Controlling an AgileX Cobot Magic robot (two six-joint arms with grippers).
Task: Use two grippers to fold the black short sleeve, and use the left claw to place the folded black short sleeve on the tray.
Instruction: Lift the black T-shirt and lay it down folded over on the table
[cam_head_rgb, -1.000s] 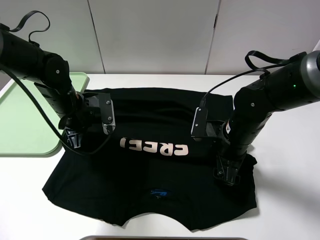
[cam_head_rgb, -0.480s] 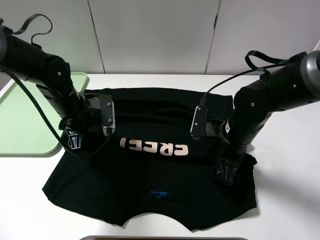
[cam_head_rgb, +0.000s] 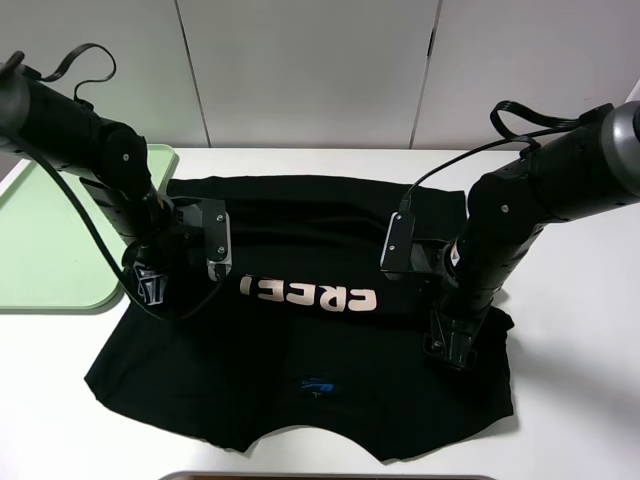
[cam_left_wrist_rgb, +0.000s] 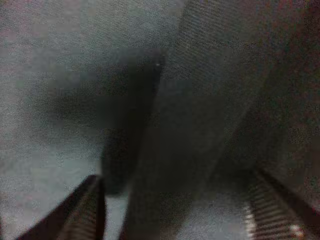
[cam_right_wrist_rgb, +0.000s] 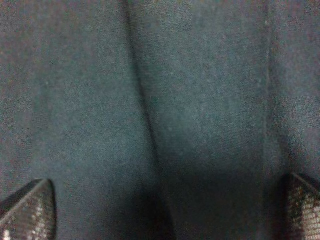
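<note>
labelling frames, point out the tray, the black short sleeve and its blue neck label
tray (cam_head_rgb: 45, 240), exterior high view, bare floor
black short sleeve (cam_head_rgb: 300, 230), exterior high view, plain middle cloth
blue neck label (cam_head_rgb: 318, 385), exterior high view, label's middle

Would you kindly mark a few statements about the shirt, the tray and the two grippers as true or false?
1. The black short sleeve lies on the tray. False: it lies on the table, beside the tray.
2. It shows pale pink letters. True.
3. The right gripper is shut. False: its fingertips stand apart over the cloth.
4. The left gripper is at the garment's side nearest the tray. True.
</note>
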